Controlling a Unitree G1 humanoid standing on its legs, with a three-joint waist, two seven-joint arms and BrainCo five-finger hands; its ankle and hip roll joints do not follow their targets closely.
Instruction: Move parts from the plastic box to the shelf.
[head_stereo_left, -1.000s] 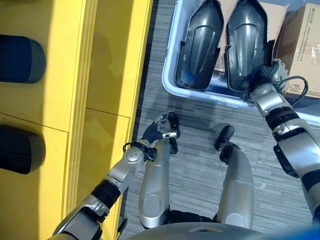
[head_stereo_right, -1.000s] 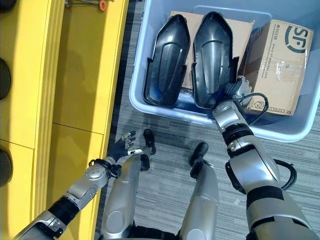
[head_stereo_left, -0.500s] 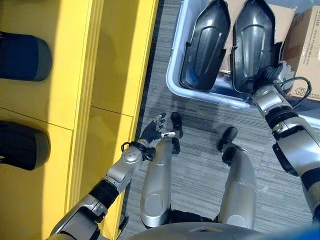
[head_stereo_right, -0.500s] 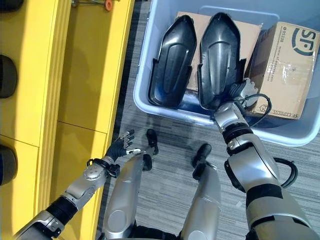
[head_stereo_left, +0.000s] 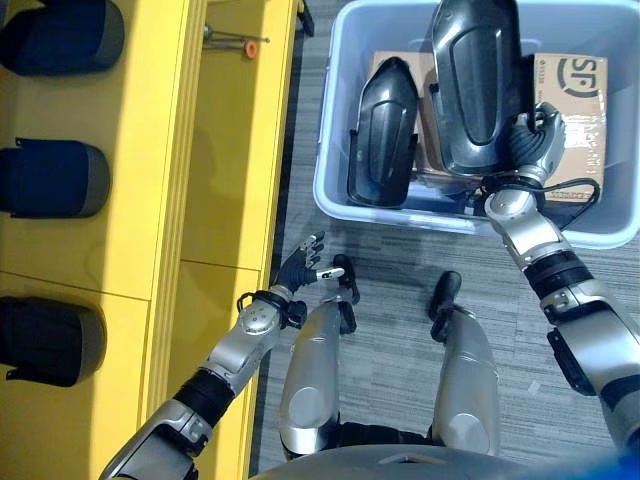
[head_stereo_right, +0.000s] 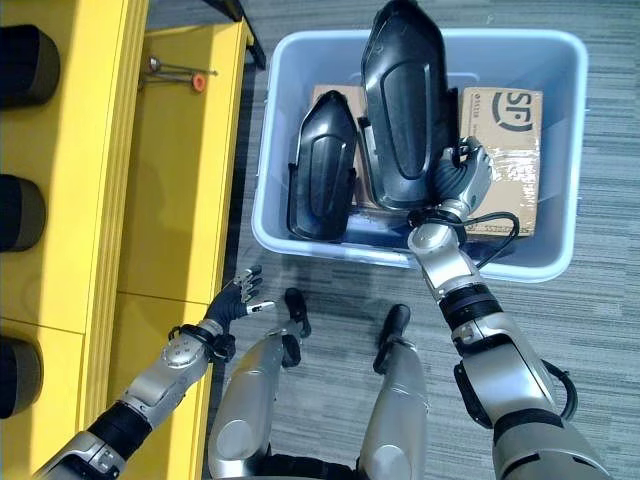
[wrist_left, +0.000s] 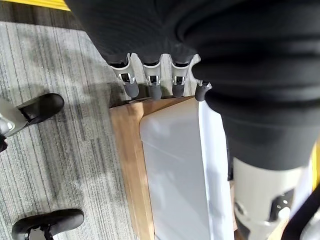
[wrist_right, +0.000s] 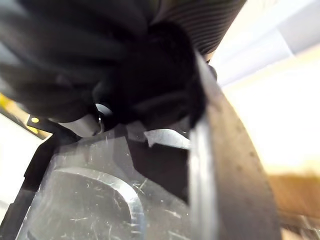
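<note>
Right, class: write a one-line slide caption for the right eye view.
Right hand grips a black part, lifting it above the plastic box where another black part remains, yellow shelf alongside.

Cardboard box (head_stereo_right: 512, 135) bears print (large dark letters).

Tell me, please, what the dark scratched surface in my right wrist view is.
Observer: It is a long black part; the right robot hand grips its near end.
Operator: Where is it held?
Observer: Over the plastic box, beside a second black part that lies inside.
Operator: And the other arm?
Observer: The left robot hand hangs open beside the yellow shelf.
</note>
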